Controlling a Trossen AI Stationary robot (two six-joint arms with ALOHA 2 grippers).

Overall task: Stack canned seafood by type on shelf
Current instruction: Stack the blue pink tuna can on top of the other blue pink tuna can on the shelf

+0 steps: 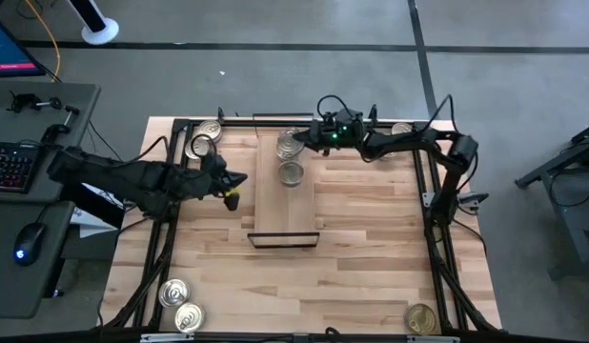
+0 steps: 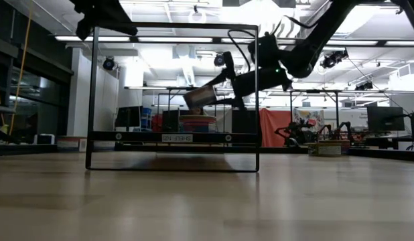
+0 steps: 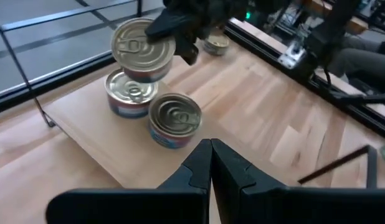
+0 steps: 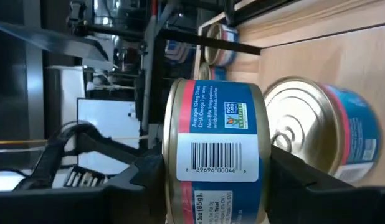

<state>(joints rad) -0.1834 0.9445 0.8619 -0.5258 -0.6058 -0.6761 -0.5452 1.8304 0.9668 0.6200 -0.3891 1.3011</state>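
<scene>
Right hand [image 4: 211,177] clamps tin [image 4: 214,146] between fingers.

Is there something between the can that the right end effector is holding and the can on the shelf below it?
Nothing visible. The right end effector holds the can in the air just above the can on the shelf, with only open space between them.

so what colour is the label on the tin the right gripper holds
Blue with a red-pink band, on the held tin; clearest in the right wrist view.
</scene>
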